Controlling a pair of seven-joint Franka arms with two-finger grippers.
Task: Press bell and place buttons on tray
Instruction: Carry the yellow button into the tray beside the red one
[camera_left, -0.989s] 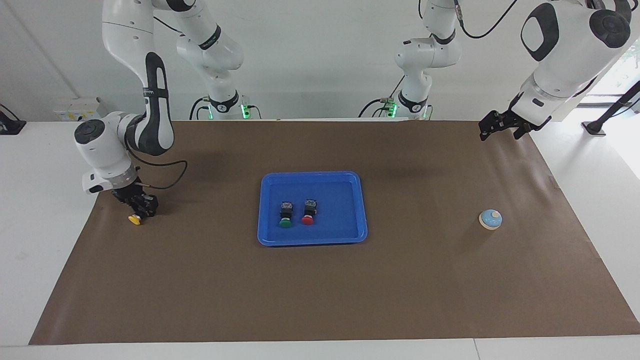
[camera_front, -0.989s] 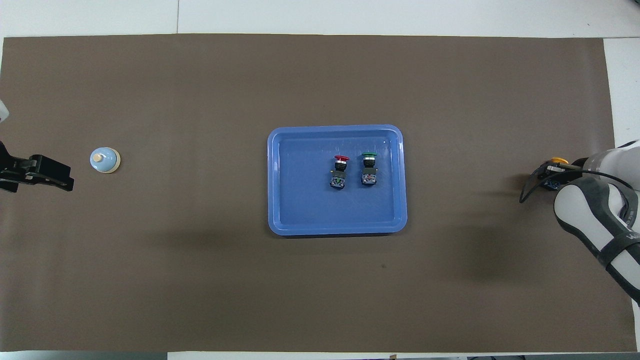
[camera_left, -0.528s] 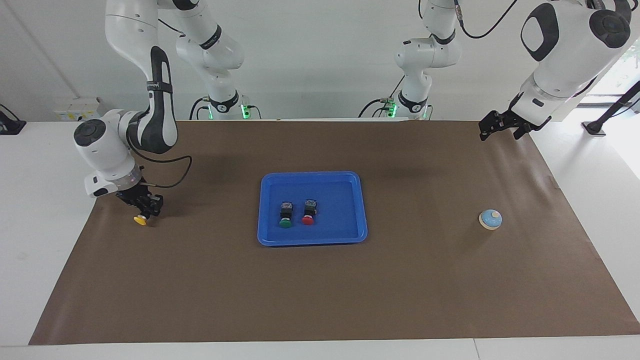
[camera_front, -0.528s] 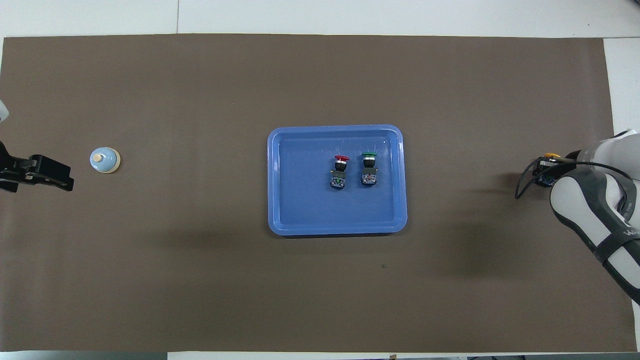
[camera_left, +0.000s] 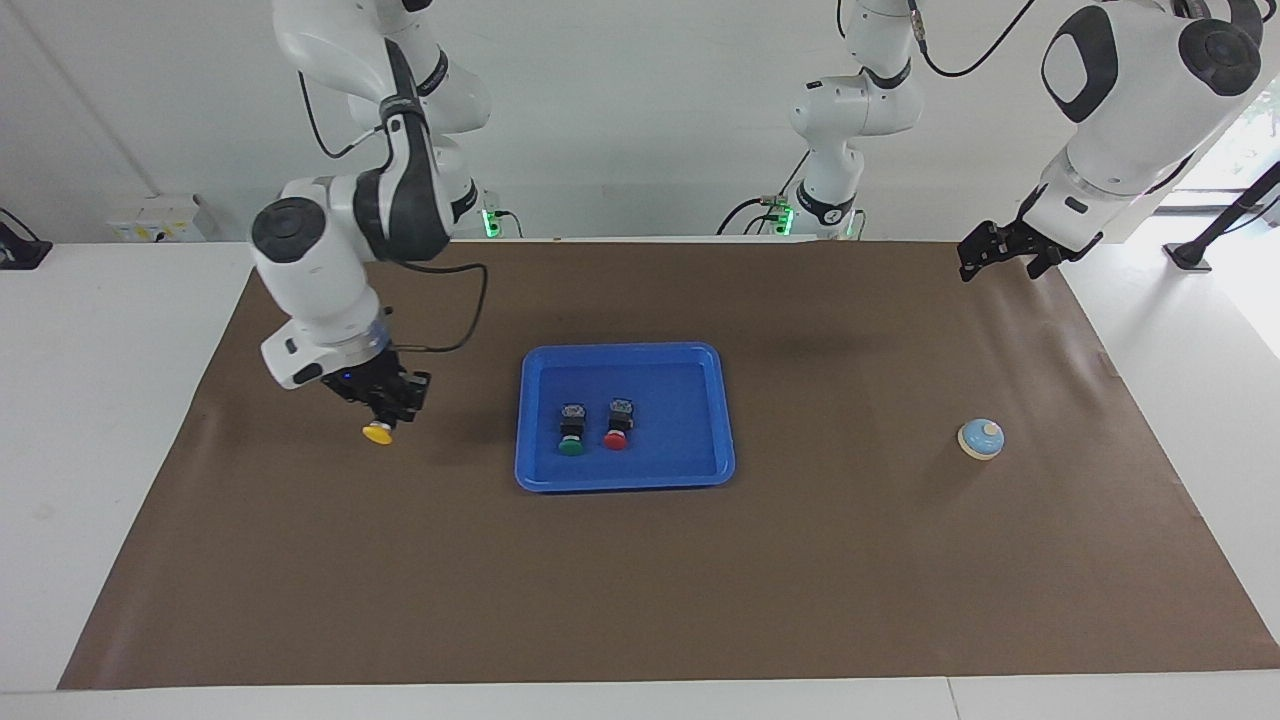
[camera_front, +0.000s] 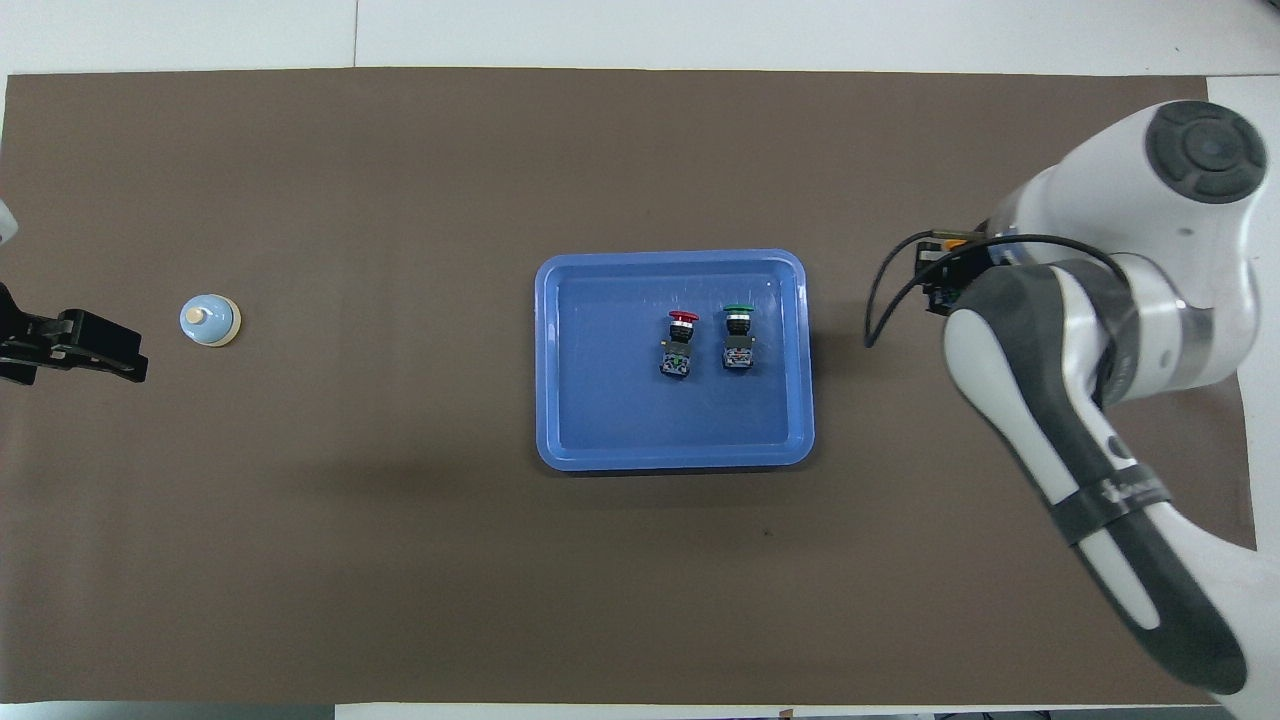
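Brown-papered desk (camera_left: 640, 600), white wall above: the yellow button (camera_left: 378, 432), clenched in the right arm's jaws (camera_left: 388, 410) at centre-left of the facing view, hangs over bare paper, cap down; the blue tray (camera_left: 625, 482) lies directly toward frame centre; the left arm's jaws (camera_left: 1000, 250) wait released at upper right

Right gripper (camera_left: 385, 415) was clamped on the yellow button (camera_left: 377, 433), raised off the surface, wrist bent down. Left gripper (camera_left: 990, 250) hung with fingers apart at its own end, arm idle.
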